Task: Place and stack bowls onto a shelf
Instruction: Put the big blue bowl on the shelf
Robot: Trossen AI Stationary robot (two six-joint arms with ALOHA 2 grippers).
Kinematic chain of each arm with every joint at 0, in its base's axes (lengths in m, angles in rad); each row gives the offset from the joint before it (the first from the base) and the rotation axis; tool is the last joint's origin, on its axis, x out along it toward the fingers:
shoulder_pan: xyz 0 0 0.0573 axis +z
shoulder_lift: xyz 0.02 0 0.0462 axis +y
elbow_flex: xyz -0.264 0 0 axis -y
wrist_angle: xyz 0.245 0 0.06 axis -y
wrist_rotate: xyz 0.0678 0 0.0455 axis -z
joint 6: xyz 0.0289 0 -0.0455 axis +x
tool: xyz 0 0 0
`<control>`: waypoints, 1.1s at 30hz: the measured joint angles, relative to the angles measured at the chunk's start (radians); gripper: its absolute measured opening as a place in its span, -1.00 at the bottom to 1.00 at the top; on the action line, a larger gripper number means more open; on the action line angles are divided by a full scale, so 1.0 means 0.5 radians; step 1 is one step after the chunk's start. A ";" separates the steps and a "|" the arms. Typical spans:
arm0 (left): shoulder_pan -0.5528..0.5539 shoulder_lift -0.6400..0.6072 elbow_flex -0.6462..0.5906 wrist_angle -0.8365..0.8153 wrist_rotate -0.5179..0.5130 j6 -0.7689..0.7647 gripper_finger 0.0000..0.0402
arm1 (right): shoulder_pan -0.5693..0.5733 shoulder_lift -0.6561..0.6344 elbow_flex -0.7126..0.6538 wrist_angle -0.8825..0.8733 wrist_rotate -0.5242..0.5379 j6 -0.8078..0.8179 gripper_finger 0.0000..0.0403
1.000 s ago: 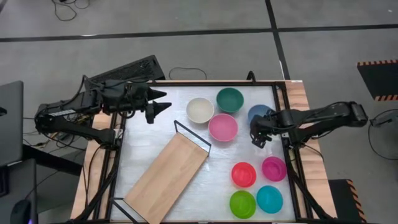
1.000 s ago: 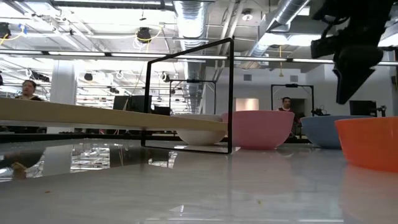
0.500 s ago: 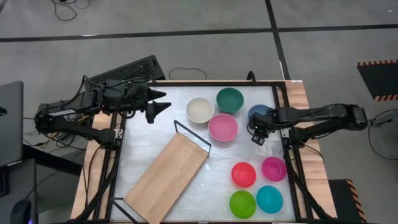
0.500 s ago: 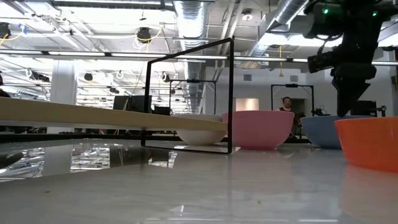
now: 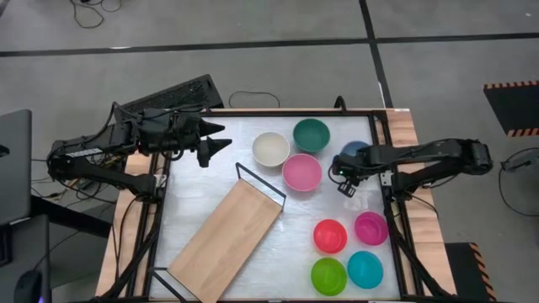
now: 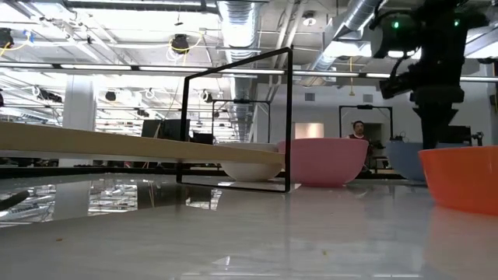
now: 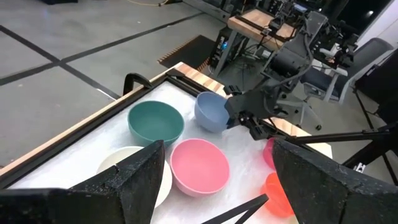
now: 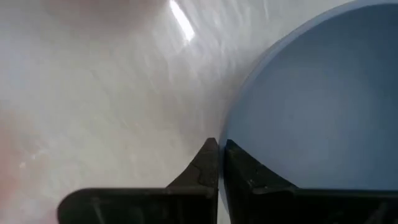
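- Shelf: light-wood board, black wire frame, lying diagonally at table's seven o'clock.
- Cream bowl, green bowl, pink bowl, blue bowl: upright, twelve to two o'clock.
- Red bowl, magenta bowl, lime bowl, cyan bowl: clustered at five o'clock.

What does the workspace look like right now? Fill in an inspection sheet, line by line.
Surface: white tabletop, glossy.
Job's things: shelf lies diagonally, bare; seven bowls stand singly on the table; navy blue bowl at the right gripper.
Clutter: nothing seen.
Grippers: right gripper shut on the navy bowl's rim; left gripper open, at the table's left edge.
Cables: loose cables on the floor.
Surroundings: keyboard; person far off.
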 joint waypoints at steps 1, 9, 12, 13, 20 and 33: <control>0.000 0.000 0.000 0.000 0.000 0.000 0.40 | 0.008 -0.019 0.022 -0.008 -0.001 0.000 -0.87; 0.000 0.009 0.000 -0.015 0.013 0.049 0.40 | 0.008 -0.116 0.428 -0.312 -0.001 -0.010 -0.87; -0.002 0.026 0.000 -0.041 0.016 0.141 0.40 | 0.034 -0.120 0.692 -0.353 -0.006 -0.099 -0.87; -0.002 0.039 0.000 -0.046 0.015 0.180 0.40 | 0.049 -0.120 0.787 -0.341 -0.010 -0.143 -0.87; -0.002 0.107 0.000 -0.080 0.133 0.372 0.40 | 0.216 0.041 1.386 -0.049 -0.042 -0.577 -0.87; -0.079 0.227 0.000 0.202 0.221 1.491 0.40 | 0.389 0.720 1.932 -0.159 -0.412 -1.365 -0.87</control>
